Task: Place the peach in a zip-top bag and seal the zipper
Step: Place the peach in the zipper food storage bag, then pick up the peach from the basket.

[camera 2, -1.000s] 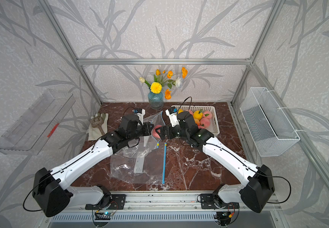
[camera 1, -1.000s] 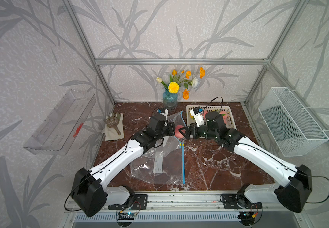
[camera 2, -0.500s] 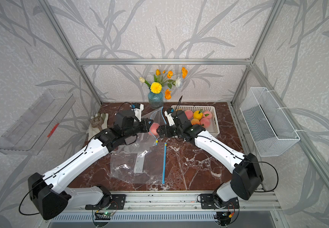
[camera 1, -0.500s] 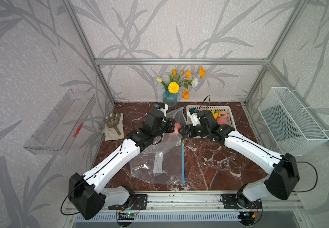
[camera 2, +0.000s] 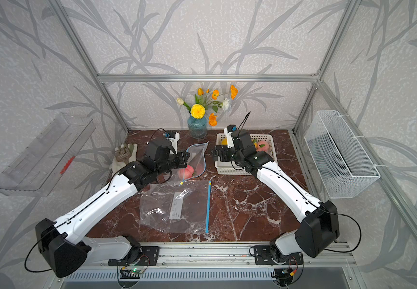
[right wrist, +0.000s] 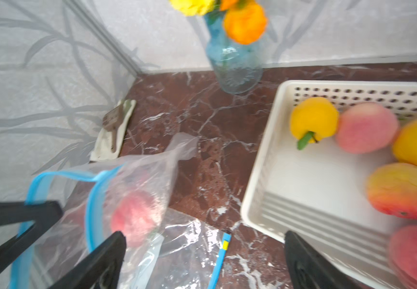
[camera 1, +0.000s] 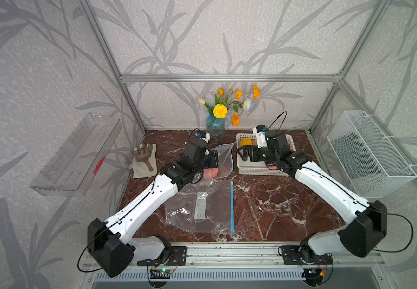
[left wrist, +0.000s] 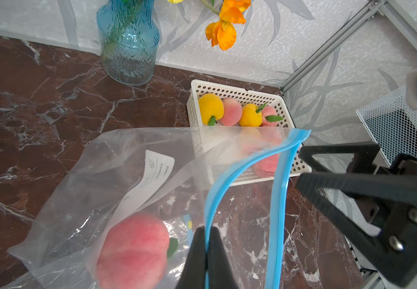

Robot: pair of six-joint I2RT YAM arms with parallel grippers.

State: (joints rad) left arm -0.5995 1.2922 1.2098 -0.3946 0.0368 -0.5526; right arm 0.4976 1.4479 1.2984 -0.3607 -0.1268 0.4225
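Left gripper (left wrist: 205,229) clamped on bag (left wrist: 117,160) rim — peach (left wrist: 132,247) inside, just near-side of it; right gripper (right wrist: 203,235) wide, empty.

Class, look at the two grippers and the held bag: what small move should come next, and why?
Probably bring the open, empty right gripper to the zipper and pinch it. The peach already lies inside the bag, the left gripper is shut on its rim, and the mouth gapes open.
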